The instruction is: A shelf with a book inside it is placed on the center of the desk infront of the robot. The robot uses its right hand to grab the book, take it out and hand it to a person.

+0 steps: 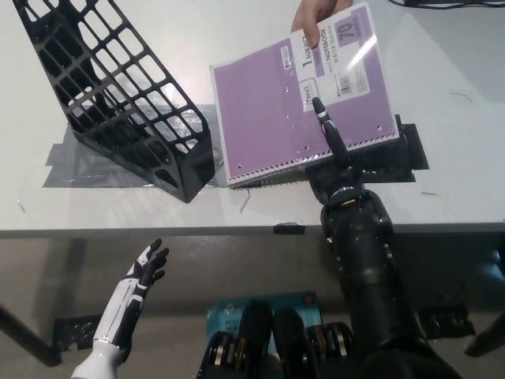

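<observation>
A purple spiral notebook is held up over the desk, cover toward me, to the right of the black wire shelf. My black right hand grips its lower edge, one finger lying up across the cover. A person's hand holds the notebook's top edge by the white label. The shelf stands tilted at the left on grey tape, and I see nothing inside it. My white left hand rests below the desk edge at the lower left, fingers spread.
Grey tape marks the desk under the shelf. A black patch lies on the white desk behind my right hand. The desk's front edge runs across the picture's middle.
</observation>
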